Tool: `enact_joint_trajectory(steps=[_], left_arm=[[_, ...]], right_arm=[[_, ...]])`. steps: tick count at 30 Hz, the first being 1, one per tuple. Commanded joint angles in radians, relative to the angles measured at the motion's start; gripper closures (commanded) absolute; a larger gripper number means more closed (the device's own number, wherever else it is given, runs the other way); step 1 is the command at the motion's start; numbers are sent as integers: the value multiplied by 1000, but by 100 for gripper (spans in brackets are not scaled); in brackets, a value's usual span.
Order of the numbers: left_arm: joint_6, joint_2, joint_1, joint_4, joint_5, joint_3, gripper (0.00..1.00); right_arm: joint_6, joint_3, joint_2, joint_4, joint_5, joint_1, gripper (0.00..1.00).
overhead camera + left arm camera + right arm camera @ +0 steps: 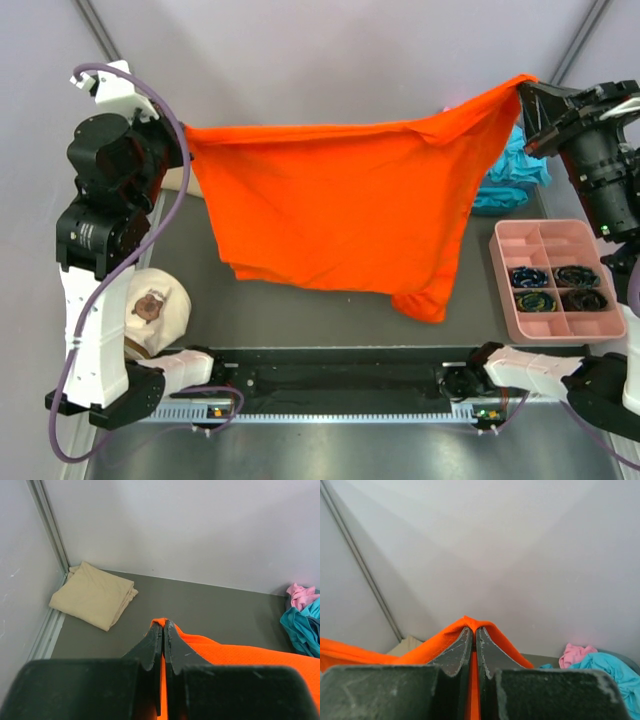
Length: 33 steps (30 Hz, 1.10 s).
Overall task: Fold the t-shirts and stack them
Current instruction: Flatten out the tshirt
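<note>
A bright orange t-shirt (350, 205) hangs spread above the table, stretched between both arms. My left gripper (186, 135) is shut on its left corner, and orange cloth (240, 655) shows pinched between its fingers (163, 625). At the upper right my right gripper (522, 92) is shut on the other corner, the orange cloth (435, 640) draped over its fingers (473, 630). A folded tan t-shirt (94, 595) lies in the far left corner. Teal t-shirts (512, 172) and a pink one (300, 595) lie crumpled at the far right.
A pink compartment tray (556, 240) holding dark coiled items stands at the right. A cream round cap-like thing (155, 305) sits at the near left beside the left arm. Grey walls enclose the table on the far side and both sides.
</note>
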Motion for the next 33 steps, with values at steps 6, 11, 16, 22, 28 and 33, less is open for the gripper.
enact_joint_trajectory(steps=[6, 11, 16, 22, 28, 33], left_arm=[[33, -81, 6, -4, -23, 30, 100], [55, -74, 6, 52, -72, -53, 100], [43, 32, 6, 91, -31, -82, 100], [20, -14, 6, 63, 55, -123, 100], [29, -99, 6, -53, 45, -50, 100], [4, -150, 6, -112, 51, 71, 100]], right_arm=[[68, -29, -85, -26, -113, -14, 100], [56, -114, -96, 13, -56, -14, 100], [17, -126, -12, 8, -22, -14, 100], [71, -166, -69, -52, -91, -14, 100], [94, -116, -131, -154, -142, -14, 100], [117, -50, -186, -174, -188, -16, 100]])
